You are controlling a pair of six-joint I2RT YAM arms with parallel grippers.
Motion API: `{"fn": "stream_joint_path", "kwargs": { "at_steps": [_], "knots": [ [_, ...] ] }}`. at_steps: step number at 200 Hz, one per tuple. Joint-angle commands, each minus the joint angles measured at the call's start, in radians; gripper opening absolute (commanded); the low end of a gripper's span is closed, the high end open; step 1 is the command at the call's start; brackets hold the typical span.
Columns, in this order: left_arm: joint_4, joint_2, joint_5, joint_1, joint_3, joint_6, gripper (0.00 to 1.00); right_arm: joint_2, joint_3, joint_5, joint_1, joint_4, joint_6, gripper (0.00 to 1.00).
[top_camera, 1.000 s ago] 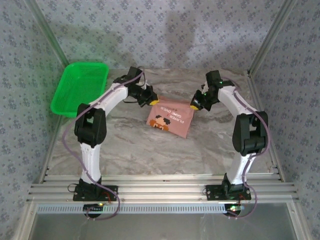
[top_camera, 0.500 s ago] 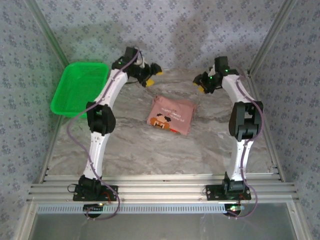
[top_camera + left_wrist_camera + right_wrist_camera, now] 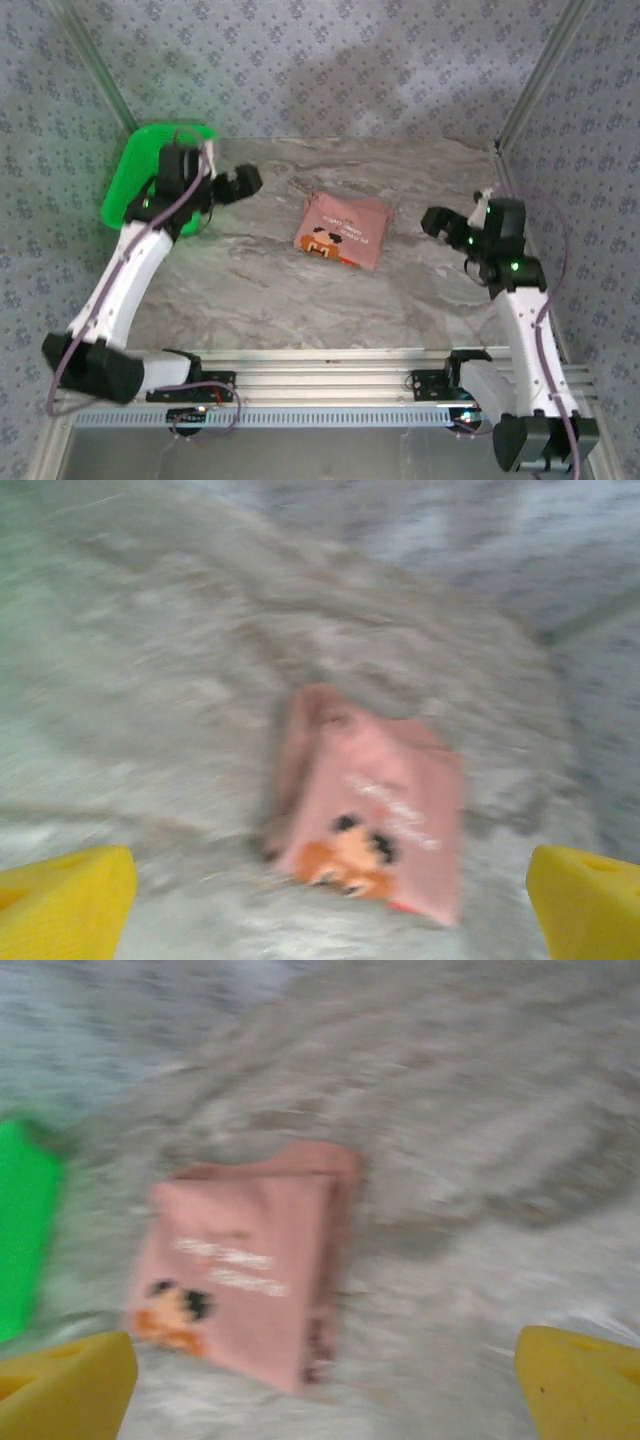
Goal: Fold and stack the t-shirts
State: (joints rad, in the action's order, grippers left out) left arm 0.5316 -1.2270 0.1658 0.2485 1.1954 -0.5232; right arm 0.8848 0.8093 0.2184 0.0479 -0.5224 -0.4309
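Note:
A salmon-pink t-shirt (image 3: 343, 231) lies folded into a small rectangle at the table's middle, its printed graphic and text facing up. It appears blurred in the left wrist view (image 3: 385, 800) and in the right wrist view (image 3: 245, 1270). My left gripper (image 3: 240, 183) hangs open to the left of the shirt, well apart from it, its yellow fingertips (image 3: 65, 900) spread wide with nothing between them. My right gripper (image 3: 440, 222) stands open to the shirt's right, also apart, its yellow fingertips (image 3: 580, 1380) wide and empty.
A green plastic basket (image 3: 135, 175) sits at the back left corner, partly behind the left arm, and its edge (image 3: 22, 1225) shows in the right wrist view. The grey marbled table (image 3: 260, 280) is walled by patterned panels on three sides.
Both grippers opened and let go of the folded shirt. Both arms lifted, then pulled back outward toward the near sides. The shirt stays in place.

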Motion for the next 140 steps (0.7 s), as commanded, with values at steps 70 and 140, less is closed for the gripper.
{"fn": "stream_joint_path", "kwargs": {
  "at_steps": [70, 140],
  "knots": [
    [-0.854, -0.090, -0.380, -0.184, -0.591, 0.247, 1.00, 0.223, -0.508, -0.420, 0.056, 0.938, 0.259, 1.00],
    [-1.197, -0.160, -0.264, -0.254, -0.684, 0.313, 1.00, 0.643, -0.465, -0.258, 0.011, 1.421, 0.414, 1.00]
  ]
}}
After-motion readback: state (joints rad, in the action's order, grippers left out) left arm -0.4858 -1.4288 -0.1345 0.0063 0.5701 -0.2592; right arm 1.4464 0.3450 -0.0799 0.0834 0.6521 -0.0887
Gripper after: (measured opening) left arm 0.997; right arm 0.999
